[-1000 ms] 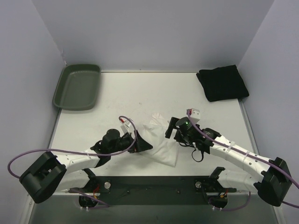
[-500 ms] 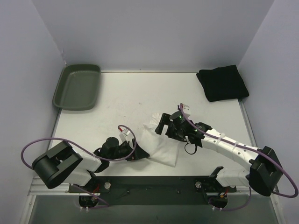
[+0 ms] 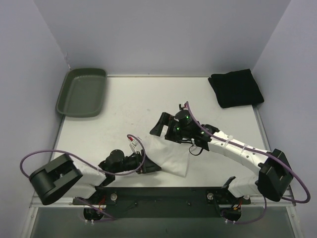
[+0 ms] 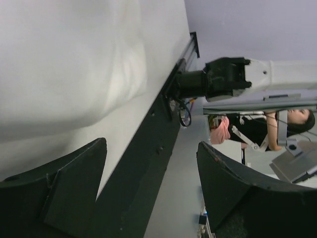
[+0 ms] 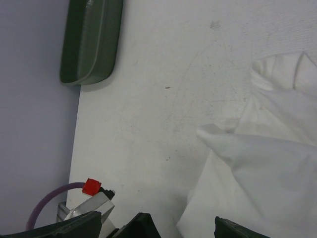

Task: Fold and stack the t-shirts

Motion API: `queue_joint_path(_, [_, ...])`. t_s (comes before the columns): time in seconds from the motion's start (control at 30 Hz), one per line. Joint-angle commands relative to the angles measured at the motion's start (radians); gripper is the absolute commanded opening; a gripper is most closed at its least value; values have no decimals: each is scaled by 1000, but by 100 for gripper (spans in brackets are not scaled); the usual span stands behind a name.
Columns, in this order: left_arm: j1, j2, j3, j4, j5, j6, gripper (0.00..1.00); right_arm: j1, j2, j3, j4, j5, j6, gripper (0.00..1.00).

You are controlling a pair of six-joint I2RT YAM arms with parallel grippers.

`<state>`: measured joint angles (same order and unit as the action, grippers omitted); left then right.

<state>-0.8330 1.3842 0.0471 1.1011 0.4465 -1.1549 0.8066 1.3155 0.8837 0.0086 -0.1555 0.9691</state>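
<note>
Swinging my right claw (image 3: 159,128) leftward and farther from my bases over the last second, I have brought it to the far left edge of the white t-shirt (image 3: 172,159). My left claw (image 3: 151,166) has meanwhile drawn back toward the near edge of the table (image 3: 129,104) and now sits low at the shirt's near left corner. Both claws are spread wide with nothing between their fingers (my wrist views show bare gaps), so I judge that no fold is under way yet. I seem to be lining up on two edges of the cloth for the next grab. The white shirt lies in the near middle of the table, between my arms: soft, thin, matte cloth, rumpled into shallow ridges with one pointed flap lifted from it. The black t-shirt (image 3: 236,88) lies well apart in the far right corner, already a squarish, flat-folded pad, so by my reckoning the white one is what remains to fold and stack. At the far left corner rests a dark green tray (image 3: 63,96), smooth plastic with rounded corners and a raised rim. The tabletop is hard, white and faintly scuffed.
</note>
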Motion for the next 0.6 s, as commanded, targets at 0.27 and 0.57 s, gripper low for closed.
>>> queue_joint_path(0.27, [-130, -645, 122, -741, -195, 178, 87, 6, 163, 15, 289, -183, 112, 97])
queue_joint_path(0.57, [-129, -409, 154, -528, -175, 253, 87, -23, 177, -6, 340, -233, 120, 97])
